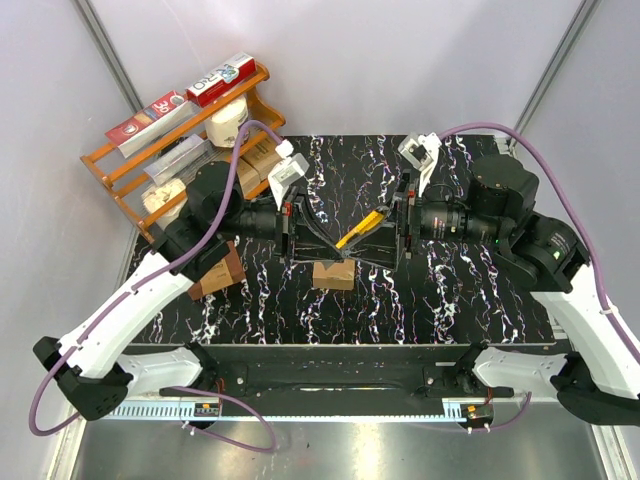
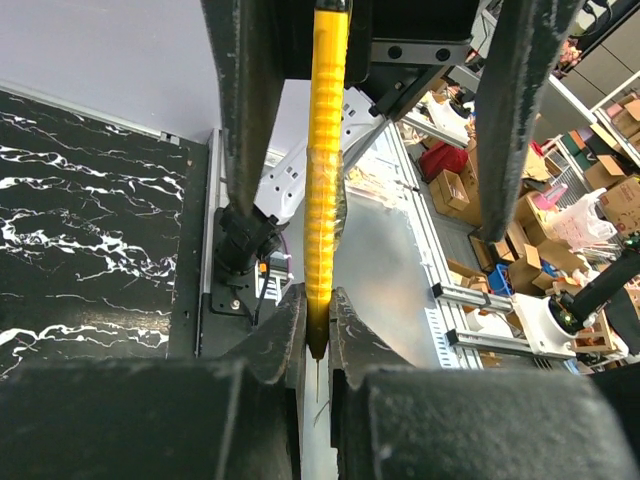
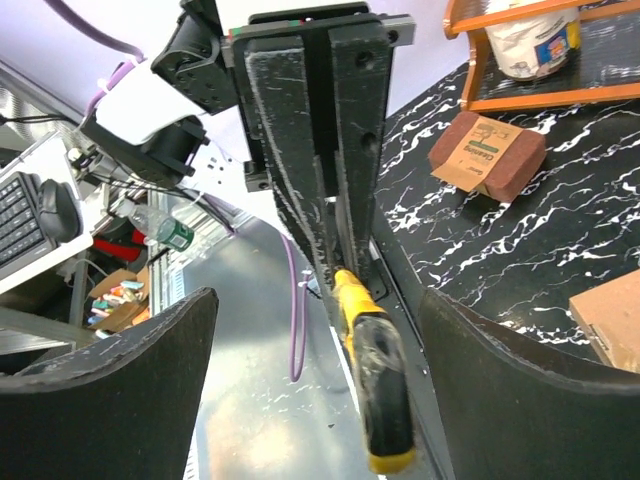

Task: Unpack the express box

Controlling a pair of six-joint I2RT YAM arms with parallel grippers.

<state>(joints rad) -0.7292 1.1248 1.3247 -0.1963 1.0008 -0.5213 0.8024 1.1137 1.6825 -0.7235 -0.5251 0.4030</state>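
The express box (image 1: 334,274), small and light brown, sits on the black marbled table below both grippers; its corner shows in the right wrist view (image 3: 610,318). My left gripper (image 1: 338,250) is shut on the blade end of a yellow and black utility knife (image 1: 360,230), held above the box. In the left wrist view the fingers (image 2: 285,335) pinch the knife's (image 2: 326,170) tip. My right gripper (image 1: 374,238) faces the left one and is wide open, its jaws on either side of the knife's handle (image 3: 378,395) without touching it.
A darker reddish-brown box with a label (image 1: 218,272) lies left of the express box; it also shows in the right wrist view (image 3: 487,155). An orange wooden rack (image 1: 175,140) with packets and tubs stands at the back left.
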